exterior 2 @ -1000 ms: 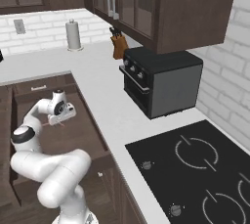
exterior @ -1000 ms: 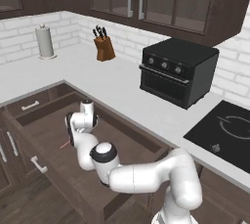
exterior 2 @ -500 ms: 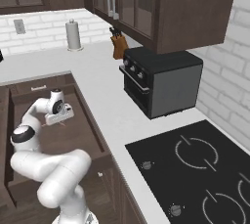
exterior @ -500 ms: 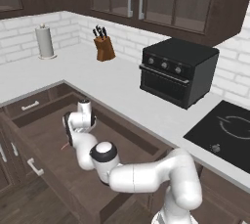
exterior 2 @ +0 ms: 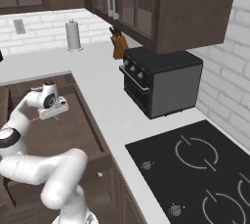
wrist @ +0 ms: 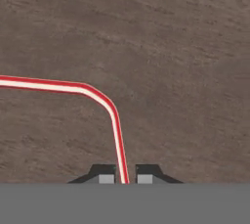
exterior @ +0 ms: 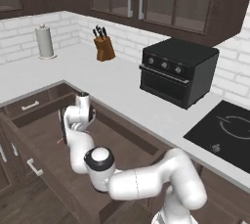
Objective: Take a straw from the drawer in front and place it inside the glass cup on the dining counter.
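One claw [wrist: 126,178] around straw [wrist: 113,115], mid-drawer [wrist: 161,47].

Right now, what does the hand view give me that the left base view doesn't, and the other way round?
Hand view alone: the straw is bent, red with a pale core, one end running between the two fingertips of the gripper, which is open around it over the wooden floor of the drawer.

Left base view alone: the white worktop, toaster oven, knife block, paper towel roll, and the arm reaching down.

Both: the open drawer's brown floor.
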You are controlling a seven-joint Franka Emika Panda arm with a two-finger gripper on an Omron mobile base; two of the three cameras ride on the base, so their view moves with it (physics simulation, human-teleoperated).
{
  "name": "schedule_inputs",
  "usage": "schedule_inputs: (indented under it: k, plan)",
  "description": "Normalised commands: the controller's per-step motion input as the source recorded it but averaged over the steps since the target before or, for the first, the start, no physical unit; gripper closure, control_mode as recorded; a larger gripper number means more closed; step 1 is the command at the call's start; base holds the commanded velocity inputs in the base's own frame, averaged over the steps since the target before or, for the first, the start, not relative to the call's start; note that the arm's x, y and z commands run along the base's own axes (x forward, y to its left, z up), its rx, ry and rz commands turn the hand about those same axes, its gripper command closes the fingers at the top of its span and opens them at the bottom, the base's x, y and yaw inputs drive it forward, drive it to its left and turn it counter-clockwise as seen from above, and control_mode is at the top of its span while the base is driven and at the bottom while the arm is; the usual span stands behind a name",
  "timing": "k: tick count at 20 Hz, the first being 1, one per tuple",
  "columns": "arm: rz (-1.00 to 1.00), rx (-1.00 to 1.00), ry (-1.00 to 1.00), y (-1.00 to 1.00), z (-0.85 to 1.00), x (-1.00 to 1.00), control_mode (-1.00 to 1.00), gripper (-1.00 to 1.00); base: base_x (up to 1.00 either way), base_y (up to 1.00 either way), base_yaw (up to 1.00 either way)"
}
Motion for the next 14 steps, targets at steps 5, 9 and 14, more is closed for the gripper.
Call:
schedule_inputs:
  k: [5,9,14]
  plan:
    - [0.0,0.17,-0.12,-0.08,1.0,-0.8,-1.0,1.0,0.0,0.0,0.0]
    - [0.02,0.23,0.0,-0.21,1.0,-1.0,-1.0,1.0,0.0,0.0,0.0]
    - [0.05,0.18,0.0,-0.15,1.0,-1.0,-1.0,1.0,0.0,0.0,0.0]
